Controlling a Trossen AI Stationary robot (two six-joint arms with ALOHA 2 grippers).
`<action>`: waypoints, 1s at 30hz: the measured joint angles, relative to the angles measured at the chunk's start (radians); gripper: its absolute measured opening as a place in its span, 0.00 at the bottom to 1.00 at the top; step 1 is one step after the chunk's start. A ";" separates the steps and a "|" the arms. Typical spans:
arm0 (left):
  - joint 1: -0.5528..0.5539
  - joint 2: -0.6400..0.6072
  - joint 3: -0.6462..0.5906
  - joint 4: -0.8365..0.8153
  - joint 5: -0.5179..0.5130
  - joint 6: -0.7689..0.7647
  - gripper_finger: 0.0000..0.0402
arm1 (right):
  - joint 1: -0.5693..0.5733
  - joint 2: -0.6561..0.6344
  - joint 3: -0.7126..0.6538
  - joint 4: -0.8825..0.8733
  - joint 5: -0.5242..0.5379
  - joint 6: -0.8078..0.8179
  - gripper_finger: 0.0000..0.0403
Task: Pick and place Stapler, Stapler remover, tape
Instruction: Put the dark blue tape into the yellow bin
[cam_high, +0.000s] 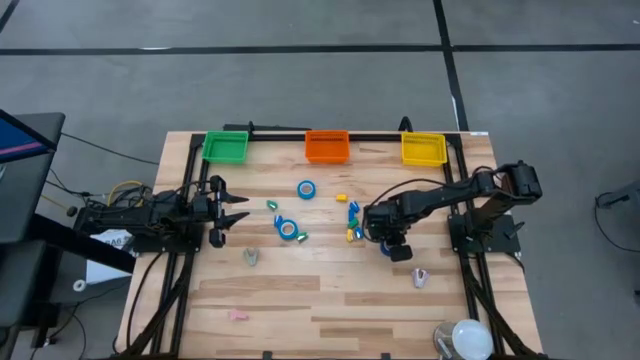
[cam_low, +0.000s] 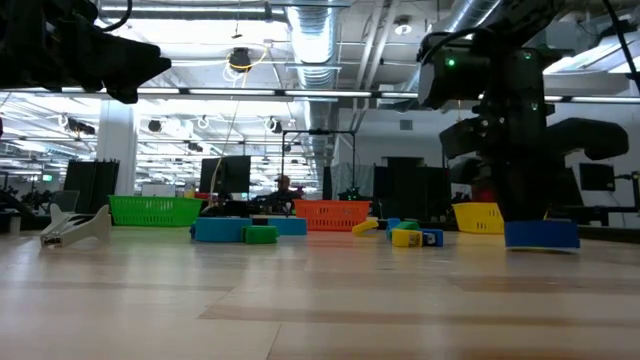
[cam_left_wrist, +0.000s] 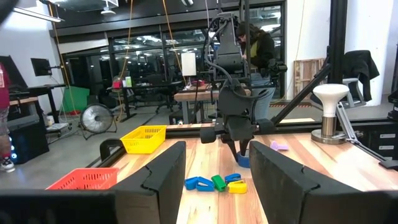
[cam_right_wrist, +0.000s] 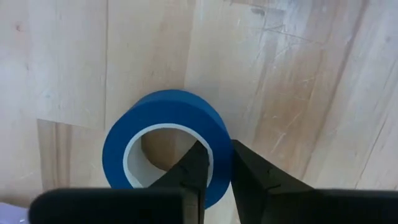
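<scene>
The right gripper (cam_right_wrist: 214, 180) was clenched on the wall of a blue tape roll (cam_right_wrist: 163, 144): one finger stood inside the pale core, the other against the outer blue face, with the wall pinched between them. The roll lay flat on the wooden table (cam_right_wrist: 74, 56). In the high view the right gripper (cam_high: 392, 243) pointed down at the table's right-centre part, just beside a cluster of small staplers (cam_high: 352, 222) in blue, yellow and green. In the low view the gripped roll (cam_low: 541, 235) sat on the table surface under the dark arm.

The left gripper (cam_high: 236, 213) hung over the table's left part with its fingers released and nothing between them. The left wrist view showed its two dark fingers (cam_left_wrist: 163, 180) standing apart, facing the right arm across the table.

Two further tape rolls lay free: one (cam_high: 306, 189) in front of the orange bin (cam_high: 327, 146), one (cam_high: 287, 228) near the table's centre. A green bin (cam_high: 226, 146) and a yellow bin (cam_high: 423, 149) stood along the same far edge. A pale staple remover (cam_high: 251, 257) lay near the left gripper, another (cam_high: 420, 277) near the right arm's base, and a pinkish one (cam_high: 238, 315) towards the near edge.
</scene>
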 joint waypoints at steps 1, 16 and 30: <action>0.000 0.000 0.000 0.000 0.000 0.000 0.42 | 0.000 -0.005 0.004 -0.003 -0.001 0.000 0.11; 0.000 0.007 0.000 0.002 0.000 0.000 0.42 | -0.039 -0.147 0.149 -0.074 0.002 0.002 0.11; 0.000 0.007 0.000 0.009 0.000 0.000 0.42 | -0.155 -0.165 0.322 -0.043 0.005 0.000 0.12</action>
